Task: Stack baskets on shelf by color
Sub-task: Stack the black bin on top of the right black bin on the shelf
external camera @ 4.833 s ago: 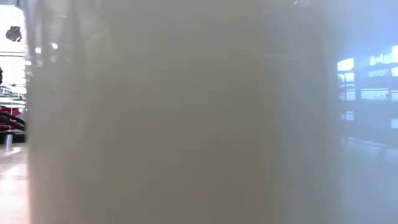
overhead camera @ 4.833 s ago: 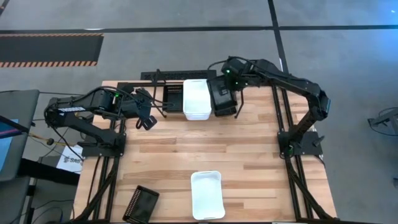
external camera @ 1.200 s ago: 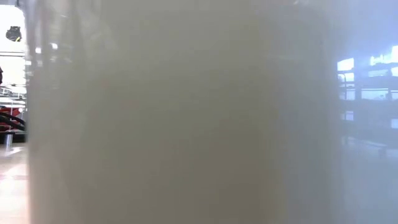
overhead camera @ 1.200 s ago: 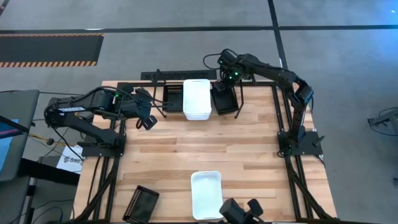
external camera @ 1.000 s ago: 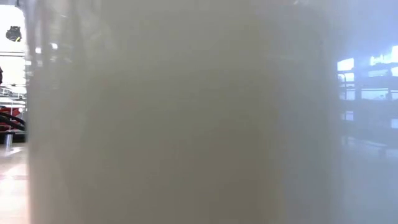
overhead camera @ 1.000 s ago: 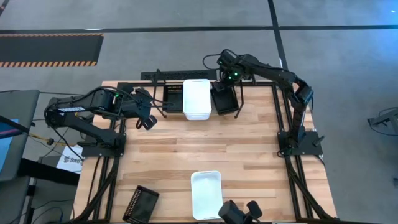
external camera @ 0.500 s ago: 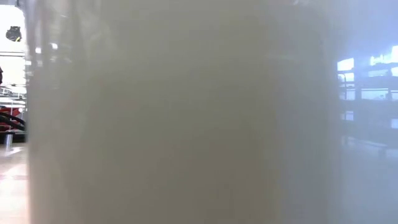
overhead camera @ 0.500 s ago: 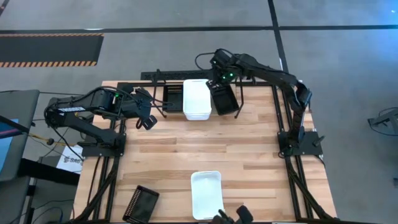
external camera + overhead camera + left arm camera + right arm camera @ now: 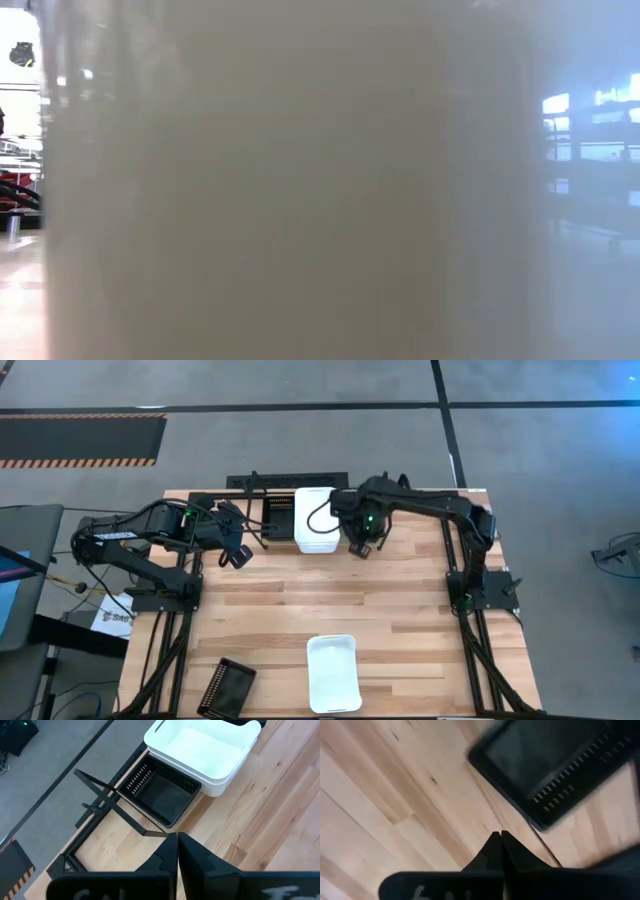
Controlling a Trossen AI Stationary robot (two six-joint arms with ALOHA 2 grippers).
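Note:
The shelf [image 9: 262,482] stands at the table's far edge. In it sit a black mesh basket [image 9: 278,518] and, to its right, stacked white baskets [image 9: 316,520]. Another black basket [image 9: 550,760] lies right of the white stack, mostly under my right arm in the high view. My right gripper [image 9: 365,548] is shut and hovers just near of that basket, touching nothing. My left gripper [image 9: 238,557] is shut too and waits left of the shelf [image 9: 120,810]. A white basket [image 9: 333,672] and a black one [image 9: 225,687] rest at the near edge.
The lone white basket [image 9: 290,200] stands right before the low camera and fills its view. The black basket at the near left corner juts over the table's edge. Bare wood [image 9: 330,595] spans the table's middle between the shelf and the near baskets.
My right gripper has swung from the shelf's far side, over the black basket, toward the near edge and down to just near of the shelf. The black basket has stayed in the shelf. A dark object at the high view's bottom edge has passed out of sight.

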